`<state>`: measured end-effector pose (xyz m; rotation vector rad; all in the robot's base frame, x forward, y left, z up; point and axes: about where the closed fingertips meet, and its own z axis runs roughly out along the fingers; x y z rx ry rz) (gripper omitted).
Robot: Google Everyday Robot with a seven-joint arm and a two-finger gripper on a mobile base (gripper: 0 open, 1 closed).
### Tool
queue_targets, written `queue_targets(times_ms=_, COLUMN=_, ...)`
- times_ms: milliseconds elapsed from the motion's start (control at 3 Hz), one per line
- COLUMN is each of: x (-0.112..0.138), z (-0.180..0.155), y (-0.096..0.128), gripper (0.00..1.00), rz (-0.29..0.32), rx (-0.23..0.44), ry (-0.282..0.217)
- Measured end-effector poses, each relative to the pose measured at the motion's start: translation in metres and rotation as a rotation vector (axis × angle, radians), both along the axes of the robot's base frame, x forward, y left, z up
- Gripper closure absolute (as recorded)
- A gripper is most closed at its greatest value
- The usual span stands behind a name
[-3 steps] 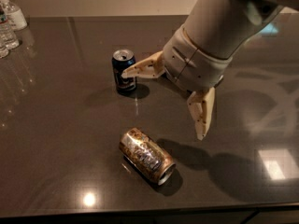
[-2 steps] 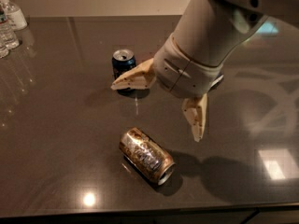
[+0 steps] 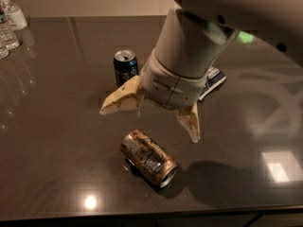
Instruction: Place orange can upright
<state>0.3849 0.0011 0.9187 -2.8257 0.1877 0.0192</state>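
The orange can lies on its side on the dark table, near the front edge, its silver top facing front right. My gripper hangs just above and behind it, open, with one cream finger out to the left and the other finger pointing down on the right. The fingers do not touch the can. A dark blue can stands upright behind the gripper, on its left.
Clear plastic water bottles stand at the table's far left corner. A dark blue and white packet lies behind my arm on the right, partly hidden. The table's front edge runs just below the orange can.
My arm has moved left and toward the front, so the open gripper now sits above the orange can. The cans have not moved.
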Motion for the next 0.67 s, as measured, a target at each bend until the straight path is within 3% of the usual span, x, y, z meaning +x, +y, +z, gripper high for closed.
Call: queue_targets(times_ms=667, x=-0.0045, z=-0.0124, y=-0.0004, gripper=0.00, rz=0.213, rx=-0.070, ry=-0.117)
